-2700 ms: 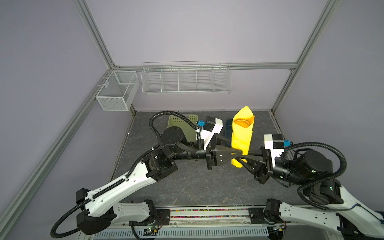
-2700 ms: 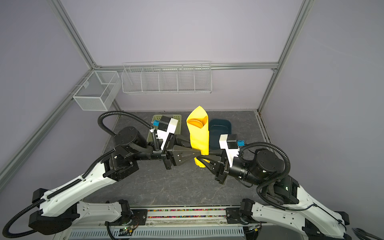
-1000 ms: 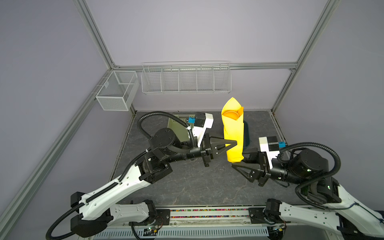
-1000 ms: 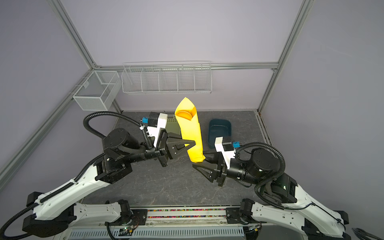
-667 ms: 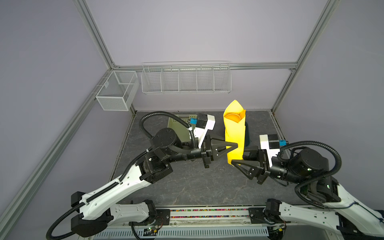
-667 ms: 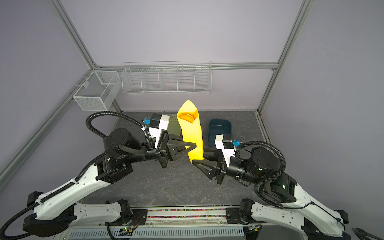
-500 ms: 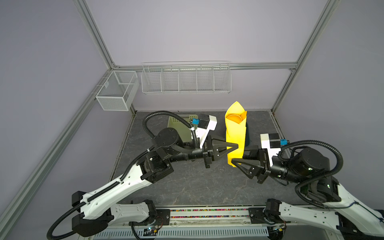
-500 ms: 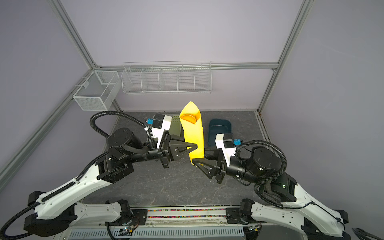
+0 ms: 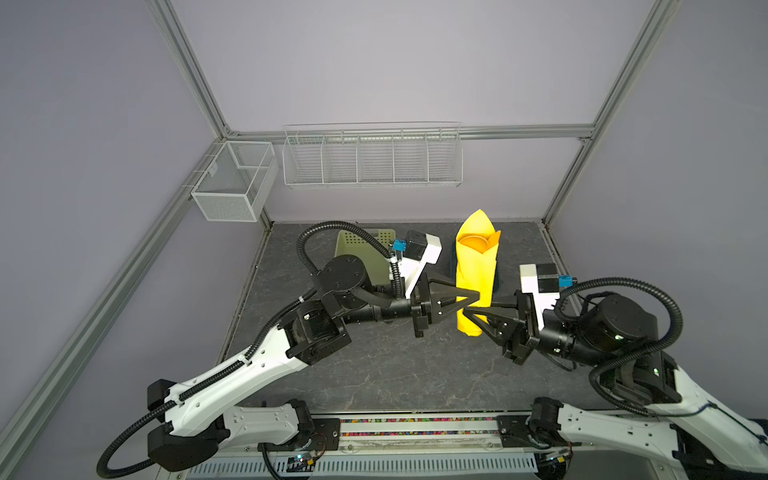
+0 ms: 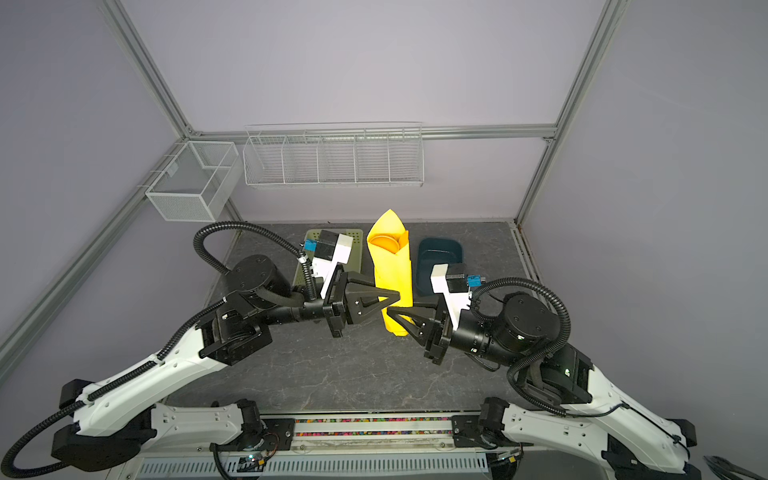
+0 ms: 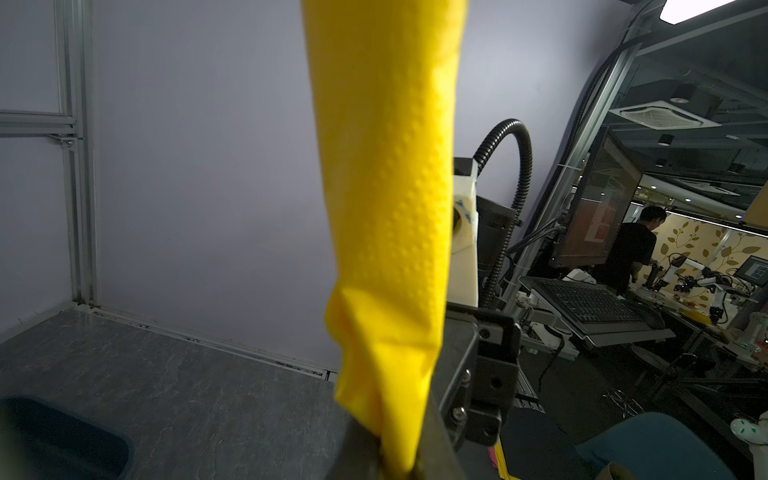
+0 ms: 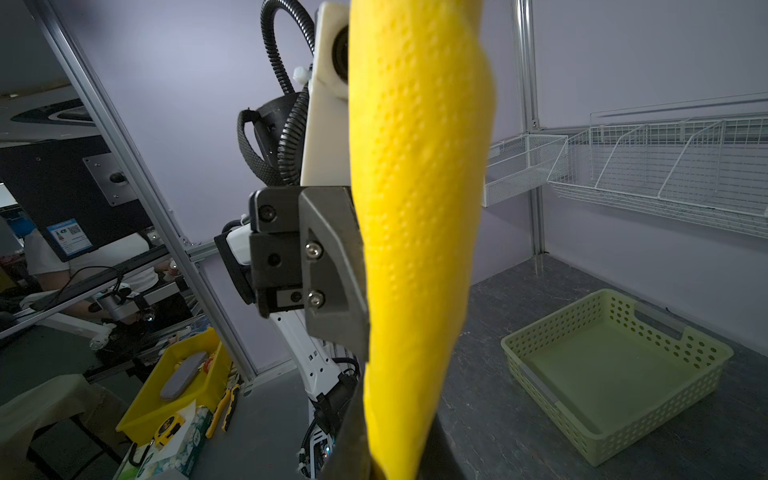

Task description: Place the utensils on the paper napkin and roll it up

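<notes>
Both top views show the rolled napkin (image 9: pixel 476 266) held upright, spoon (image 9: pixel 478 244) bowl in its open top. Left gripper (image 9: pixel 477 296) and right gripper (image 9: pixel 467 311) each pinch its lower part.

Both top views are sharp, lit evenly and softly from above. The wrist views are dimmer. The close-up paper napkin (image 11: pixel 386 208) looks slightly soft, and a ceiling lamp (image 11: pixel 698 6) glares well apart from it.
</notes>
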Available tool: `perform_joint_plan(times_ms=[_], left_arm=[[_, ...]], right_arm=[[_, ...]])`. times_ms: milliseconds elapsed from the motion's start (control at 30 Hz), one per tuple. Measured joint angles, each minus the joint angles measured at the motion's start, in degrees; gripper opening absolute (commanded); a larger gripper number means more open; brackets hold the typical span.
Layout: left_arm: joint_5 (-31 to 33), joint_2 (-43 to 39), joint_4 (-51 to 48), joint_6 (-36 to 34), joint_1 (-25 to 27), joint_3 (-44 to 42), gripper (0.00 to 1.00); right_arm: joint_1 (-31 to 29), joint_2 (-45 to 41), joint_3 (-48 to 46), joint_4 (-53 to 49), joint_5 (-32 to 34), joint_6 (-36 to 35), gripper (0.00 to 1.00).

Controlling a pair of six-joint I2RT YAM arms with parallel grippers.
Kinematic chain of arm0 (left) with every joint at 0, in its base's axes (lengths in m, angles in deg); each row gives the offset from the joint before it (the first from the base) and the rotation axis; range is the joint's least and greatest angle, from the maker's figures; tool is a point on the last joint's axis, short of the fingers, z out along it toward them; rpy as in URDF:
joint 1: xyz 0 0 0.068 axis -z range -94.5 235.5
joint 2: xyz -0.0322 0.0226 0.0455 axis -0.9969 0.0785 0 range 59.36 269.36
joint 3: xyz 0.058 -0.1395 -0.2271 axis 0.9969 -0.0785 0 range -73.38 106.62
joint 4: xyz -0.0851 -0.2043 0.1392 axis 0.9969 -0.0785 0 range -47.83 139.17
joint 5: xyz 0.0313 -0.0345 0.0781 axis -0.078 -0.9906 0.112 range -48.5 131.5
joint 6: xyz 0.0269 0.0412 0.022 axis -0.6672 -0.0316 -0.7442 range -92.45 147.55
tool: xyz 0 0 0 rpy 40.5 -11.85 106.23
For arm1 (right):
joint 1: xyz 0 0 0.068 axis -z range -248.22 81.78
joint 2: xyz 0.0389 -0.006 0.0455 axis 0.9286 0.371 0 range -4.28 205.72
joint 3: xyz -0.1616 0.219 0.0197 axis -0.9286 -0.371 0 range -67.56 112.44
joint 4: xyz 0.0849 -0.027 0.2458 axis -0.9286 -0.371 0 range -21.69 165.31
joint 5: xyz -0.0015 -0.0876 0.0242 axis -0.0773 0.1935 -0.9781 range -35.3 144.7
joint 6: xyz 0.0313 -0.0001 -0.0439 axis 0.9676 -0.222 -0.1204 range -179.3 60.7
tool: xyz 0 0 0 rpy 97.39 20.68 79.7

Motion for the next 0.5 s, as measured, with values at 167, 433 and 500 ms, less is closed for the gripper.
perform_joint_plan(times_ms=[167,433,500], left_arm=[[0.74,0.00,-0.55,0.55,0.00,0.00,0.23],[0.96,-0.13,-0.76,0.85,0.00,-0.02,0.21],[0.96,-0.28,-0.76,0.98,0.00,-0.02,0.17]], right_arm=[[0.00,-0.35,-0.02,-0.28,0.59,-0.46,0.06],[0.00,-1.44,-0.44,-0.37,1.07,-0.61,0.06],[0.00,-1.44,-0.46,-0.35,1.18,-0.59,0.06]])
